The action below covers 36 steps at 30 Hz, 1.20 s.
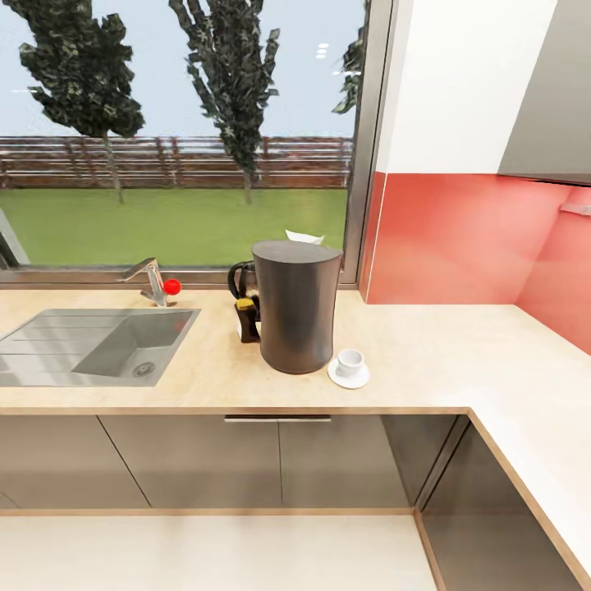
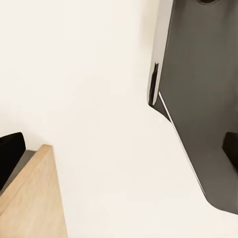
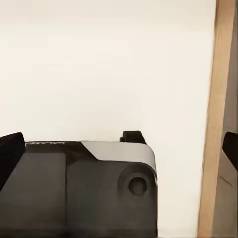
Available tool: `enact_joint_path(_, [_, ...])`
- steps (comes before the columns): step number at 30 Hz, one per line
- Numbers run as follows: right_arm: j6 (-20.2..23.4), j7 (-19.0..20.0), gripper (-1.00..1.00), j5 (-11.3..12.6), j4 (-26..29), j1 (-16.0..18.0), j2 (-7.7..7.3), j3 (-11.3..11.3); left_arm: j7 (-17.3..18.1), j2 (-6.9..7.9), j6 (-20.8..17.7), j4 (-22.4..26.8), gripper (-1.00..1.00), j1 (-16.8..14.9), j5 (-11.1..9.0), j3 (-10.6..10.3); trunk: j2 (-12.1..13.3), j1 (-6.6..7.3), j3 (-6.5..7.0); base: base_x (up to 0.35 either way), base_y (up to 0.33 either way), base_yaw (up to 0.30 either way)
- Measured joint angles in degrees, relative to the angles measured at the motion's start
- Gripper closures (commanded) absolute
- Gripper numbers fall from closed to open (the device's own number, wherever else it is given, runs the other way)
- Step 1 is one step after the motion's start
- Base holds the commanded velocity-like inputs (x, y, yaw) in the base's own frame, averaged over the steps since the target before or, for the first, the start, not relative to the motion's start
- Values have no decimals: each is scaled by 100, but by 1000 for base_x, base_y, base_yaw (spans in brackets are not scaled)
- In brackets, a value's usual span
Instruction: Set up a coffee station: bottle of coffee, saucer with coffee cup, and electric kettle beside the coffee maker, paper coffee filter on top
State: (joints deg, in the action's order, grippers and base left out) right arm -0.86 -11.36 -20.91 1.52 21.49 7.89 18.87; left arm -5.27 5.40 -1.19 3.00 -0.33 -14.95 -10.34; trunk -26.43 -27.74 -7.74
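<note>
Beige laminate worktop (image 1: 460, 353) with a light wood edge runs L-shaped under the window; a steel sink (image 1: 98, 345) is set into its left part, with a steel faucet (image 1: 148, 279) carrying a red knob behind it. We note the tall dark grey, slightly waisted cylinder of the coffee maker (image 1: 296, 305) standing upright on the worktop, right of the sink. A small white folded paper coffee filter (image 1: 304, 237) shows just above its flat top at the far edge; we cannot tell whether it rests on the top or lies behind. Touching or just beside the coffee maker's base, on its right, sits the flat round white saucer (image 1: 349, 375) with the tiny white coffee cup (image 1: 350, 360) upright on it. On the left, just beside the cylinder, stands the squat dark brown bottle of coffee (image 1: 246, 320) with its yellow cap. Behind that bottle we see the black loop handle of the electric kettle (image 1: 240, 279), the jug mostly hidden by the coffee maker.

Left wrist view: black fingertips (image 2: 11, 151) at the frame edges, well apart, nothing between them, pale floor beyond. Right wrist view: fingertips (image 3: 10, 148) likewise spread wide and empty, above the robot's dark base.
</note>
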Motion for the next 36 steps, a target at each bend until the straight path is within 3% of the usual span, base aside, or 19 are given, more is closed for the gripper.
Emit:
enact_joint_path(3, [433, 4, -100, 3, -13, 2, -92, 5, 3, 15, -2, -1, -100, 2, 0, 13, 0, 0, 0, 0, 0, 0])
enact_joint_path(4, [678, 9, -100, 1, -19, -1, -183, 2, 4, 22, -4, 0, -100, 0, 0, 17, 0, 0, 0, 0, 0, 0])
enact_joint_path(8, [921, 6, -100, -13, -20, -25, -259, -11, 8, 17, -3, 8, -100, -9, 0, 21, 0, 0, 0, 0, 0, 0])
enact_joint_path(32, [922, -11, -100, -11, -14, -41, -251, -21, 1, -1, -3, -9, -100, -31, 22, 3, 0, 0, 0, 0, 0, 0])
enact_joint_path(36, [747, -12, -100, -16, -5, -41, -261, -20, 1, -36, -2, -6, -100, -28, -14, 55, 0, 0, 0, 0, 0, 0])
